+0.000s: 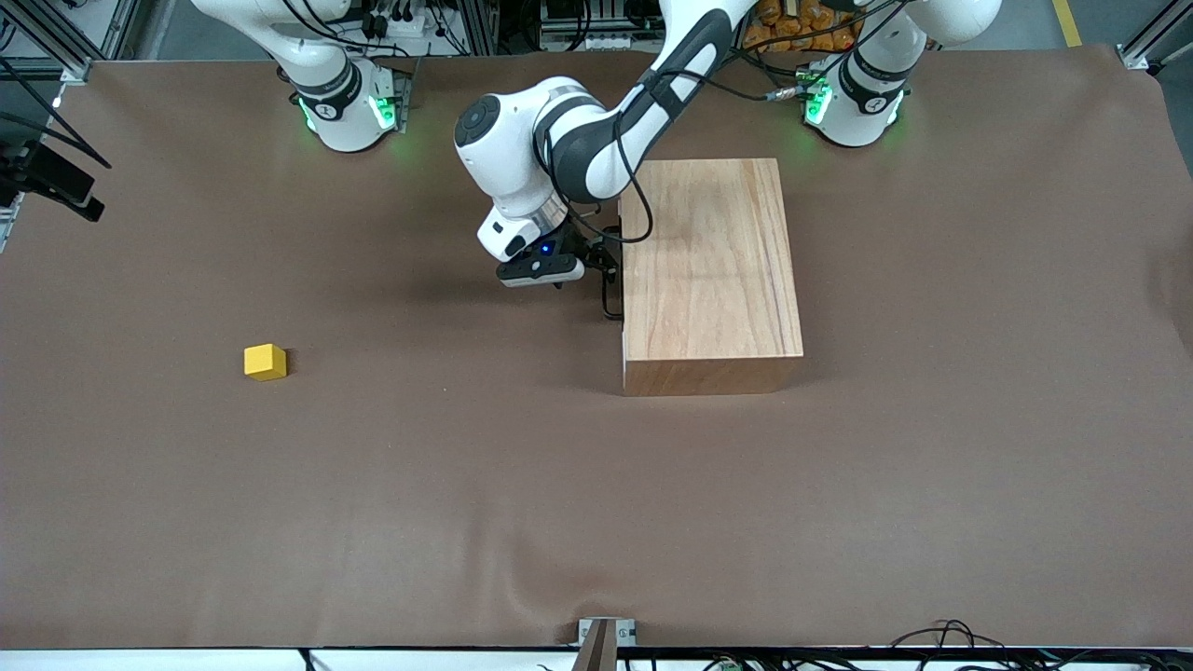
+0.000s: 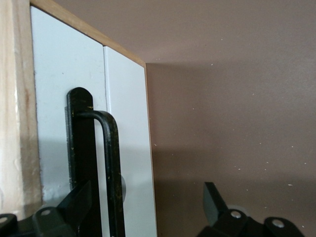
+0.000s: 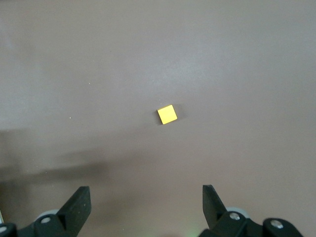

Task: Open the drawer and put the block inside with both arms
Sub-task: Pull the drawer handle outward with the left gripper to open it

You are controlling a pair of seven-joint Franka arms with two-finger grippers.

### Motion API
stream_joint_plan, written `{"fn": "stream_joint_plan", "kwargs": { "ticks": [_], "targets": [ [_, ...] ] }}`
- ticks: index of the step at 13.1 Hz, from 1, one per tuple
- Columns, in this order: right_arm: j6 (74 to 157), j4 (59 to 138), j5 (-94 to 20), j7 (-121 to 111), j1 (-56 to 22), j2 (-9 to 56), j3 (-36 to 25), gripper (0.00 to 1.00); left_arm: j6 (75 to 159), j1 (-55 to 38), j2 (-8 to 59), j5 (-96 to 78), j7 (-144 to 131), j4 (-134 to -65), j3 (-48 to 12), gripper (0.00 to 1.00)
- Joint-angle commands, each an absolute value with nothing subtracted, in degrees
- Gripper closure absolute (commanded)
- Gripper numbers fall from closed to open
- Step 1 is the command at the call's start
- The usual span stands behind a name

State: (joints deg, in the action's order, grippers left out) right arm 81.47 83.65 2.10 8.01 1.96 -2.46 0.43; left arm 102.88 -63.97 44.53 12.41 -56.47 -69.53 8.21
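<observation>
The light-wood box (image 1: 710, 270) stands near the left arm's base. Its drawer looks shut, with the white front panel (image 2: 64, 98) facing the right arm's end of the table. My left gripper (image 1: 604, 261) is at the black bar handle (image 1: 610, 300), open. In the left wrist view the handle (image 2: 111, 163) passes between the left gripper's (image 2: 146, 197) fingers, close to one of them. The yellow block (image 1: 266, 362) lies on the table toward the right arm's end. My right gripper (image 3: 145, 197) is open and empty, high over the block (image 3: 167, 114); the front view shows it at the left edge.
A brown cloth (image 1: 559, 485) covers the whole table. The right arm's base (image 1: 345, 102) and the left arm's base (image 1: 853, 102) stand along the edge farthest from the front camera. A small bracket (image 1: 604, 634) sits at the nearest edge.
</observation>
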Motion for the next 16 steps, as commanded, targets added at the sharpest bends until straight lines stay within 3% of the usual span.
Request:
{"fn": "stream_joint_plan", "kwargs": {
  "ticks": [1, 16],
  "targets": [
    [80.9, 83.2, 3.0, 8.0, 3.3, -2.4, 1.7, 0.0, 101.8, -64.7, 45.1, 13.2, -56.0, -68.7, 8.5, 0.0],
    [80.5, 83.2, 2.9, 8.0, 3.3, -2.4, 1.7, 0.0, 104.7, -64.6, 46.3, 8.4, -59.1, -68.2, 7.8, 0.0]
  ]
}}
